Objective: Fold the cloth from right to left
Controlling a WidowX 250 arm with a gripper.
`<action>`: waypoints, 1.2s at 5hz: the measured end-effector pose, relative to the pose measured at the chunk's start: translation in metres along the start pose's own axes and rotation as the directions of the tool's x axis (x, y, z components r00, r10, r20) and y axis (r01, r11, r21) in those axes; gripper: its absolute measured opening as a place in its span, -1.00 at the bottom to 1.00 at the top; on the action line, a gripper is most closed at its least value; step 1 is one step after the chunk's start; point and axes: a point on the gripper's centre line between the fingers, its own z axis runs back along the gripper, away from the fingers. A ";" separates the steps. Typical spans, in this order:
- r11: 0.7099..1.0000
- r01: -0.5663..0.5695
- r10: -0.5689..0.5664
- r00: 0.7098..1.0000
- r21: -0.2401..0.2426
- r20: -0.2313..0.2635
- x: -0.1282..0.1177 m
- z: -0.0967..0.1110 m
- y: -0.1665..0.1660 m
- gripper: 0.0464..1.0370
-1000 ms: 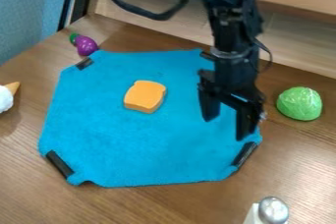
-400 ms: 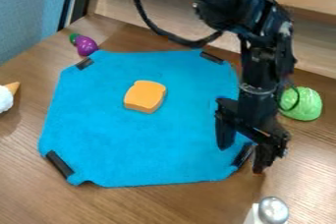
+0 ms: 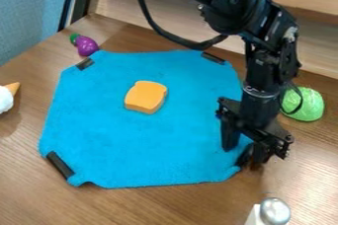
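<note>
Brown wood-grain table [image 3: 165, 206], the largest item, forms the work surface. On it, blue soft-looking cloth [image 3: 132, 140] with cut-off corners, spread flat, no fold in it. Black jointed robot arm [image 3: 267, 61] enters from the top edge and slants down along the cloth's right side. Black two-finger gripper [image 3: 244, 156] hangs at its end, low over the near right corner. Fingers parted, moderate gap, one over the cloth, the other by its outer edge; no cloth seen pinched up between them. Whether the tips touch the fabric: cannot tell. Green crumpled-looking toy lettuce [image 3: 305, 104] lies right of the cloth, partly behind the arm. Orange bread-slice-shaped toy [image 3: 146, 96] rests on the cloth, above its centre. White shaker with rounded silver metal top [image 3: 275, 210] stands at the lower edge. White-and-tan toy ice cream cone [image 3: 6, 98], left edge; small purple toy eggplant with green tip [image 3: 86, 45], beyond the far left corner. Smallest: black flat strip [image 3: 245, 154] at the near right corner, between the fingers. Step in hand, as judged: taking the right-hand corner, prior to folding. Next move: close on strip or fabric edge, confirm hold, lift, carry leftward; bread may be covered or dragged.
</note>
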 end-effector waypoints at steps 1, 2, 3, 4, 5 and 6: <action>1.000 -0.004 0.004 1.000 -0.005 0.001 0.001 0.000 0.000 -0.29; 0.999 0.020 -0.020 1.000 -0.042 0.005 0.006 0.001 -0.007 -0.72; 0.987 0.075 -0.078 0.997 -0.141 -0.019 0.001 0.003 -0.016 -0.94; 0.963 0.070 -0.050 0.995 -0.259 0.081 0.001 0.037 0.006 -0.97; 0.955 0.024 0.015 0.992 -0.297 0.128 -0.004 0.059 0.036 -0.98; 0.949 -0.029 0.077 0.987 -0.313 0.142 -0.010 0.071 0.068 -0.98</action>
